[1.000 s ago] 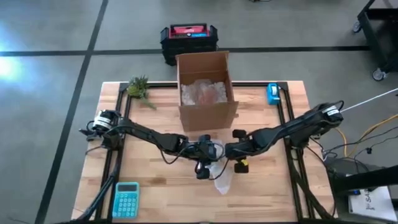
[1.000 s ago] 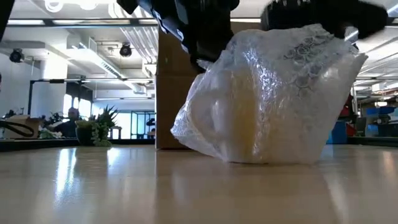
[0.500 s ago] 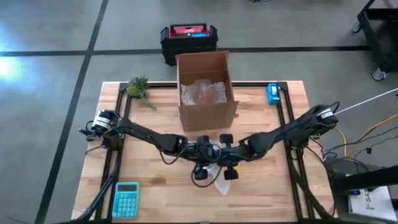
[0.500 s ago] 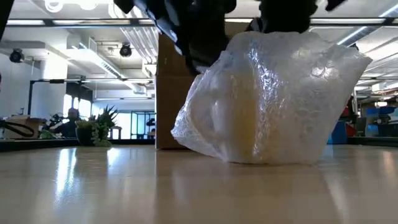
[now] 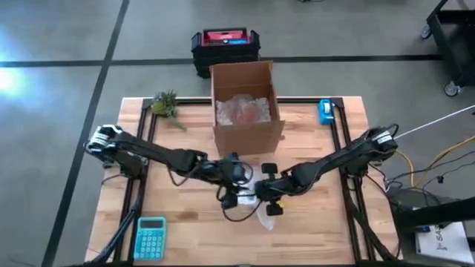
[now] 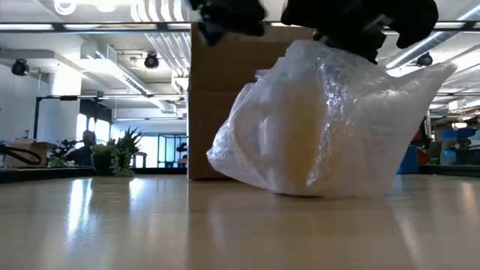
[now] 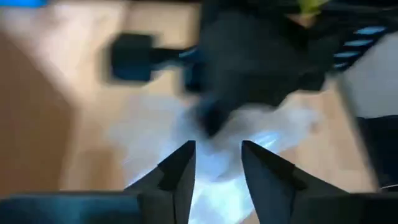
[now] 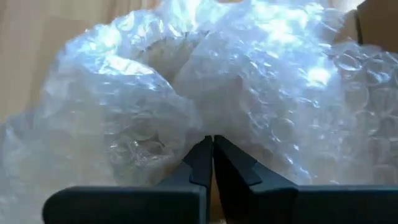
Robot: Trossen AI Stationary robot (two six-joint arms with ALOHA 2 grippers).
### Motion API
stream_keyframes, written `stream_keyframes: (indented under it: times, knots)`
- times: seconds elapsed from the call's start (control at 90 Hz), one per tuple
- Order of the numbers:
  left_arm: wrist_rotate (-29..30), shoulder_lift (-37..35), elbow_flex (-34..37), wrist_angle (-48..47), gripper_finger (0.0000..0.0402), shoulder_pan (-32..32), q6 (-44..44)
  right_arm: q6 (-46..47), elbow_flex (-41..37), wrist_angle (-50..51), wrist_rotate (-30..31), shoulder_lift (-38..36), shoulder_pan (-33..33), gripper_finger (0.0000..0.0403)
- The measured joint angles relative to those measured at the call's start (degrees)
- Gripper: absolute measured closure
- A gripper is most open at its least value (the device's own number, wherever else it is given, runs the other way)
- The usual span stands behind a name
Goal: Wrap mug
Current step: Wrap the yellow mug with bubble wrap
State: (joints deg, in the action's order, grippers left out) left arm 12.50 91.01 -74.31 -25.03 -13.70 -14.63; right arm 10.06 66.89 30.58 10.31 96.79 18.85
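Observation:
The mug [image 6: 296, 131] shows as a cream shape inside a clear bubble wrap bundle [image 6: 330, 127] that rests by its base on the wooden table [image 5: 185, 215], near the front middle. My right gripper [image 8: 208, 140] is shut at the bundle's top [image 5: 267, 199]. My left gripper [image 7: 217, 146] is open just left of the bundle [image 5: 236, 194] and raised above it; its fingers stand over the wrap [image 7: 211, 168] without touching. My right gripper meets the top of the bubble wrap [image 8: 205, 121] with its shut fingertips, slanting down from the table's right side. Whether a layer is pinched between them I cannot tell. The bundle stays on the table, its loose right corner [image 6: 439, 75] sticking out.
An open cardboard box [image 5: 245, 104] with more bubble wrap inside stands just behind the bundle. A teal calculator [image 5: 151, 237] lies at the front left, a small plant [image 5: 166, 104] at the back left and a blue object [image 5: 325, 111] at the back right.
My right gripper has moved toward the table's left edge onto the top of the bundle. My left gripper has drawn back leftward and up, off the wrap's upper left side. The wrap's right corner still sticks out.

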Motion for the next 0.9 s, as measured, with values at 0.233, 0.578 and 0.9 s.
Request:
stream_keyframes:
  times: [0.233, 0.578, 0.9]
  knots:
    - [6.63, 2.78, 5.75, 6.14, 0.0302, 1.37, -0.89, -0.94, 0.02, -1.01, 0.02, 0.0, 0.02, 0.0401]
    - [-7.51, 14.47, 5.68, 25.59, 0.036, 0.77, 3.98, -1.22, 0.0, -0.65, 0.05, 0.0, 0.03, 0.0401]
    - [-7.05, 16.69, 5.67, 24.86, 0.0399, 0.82, 3.54, -0.35, 8.76, 14.08, -0.08, -3.72, 0.87, 0.0401]
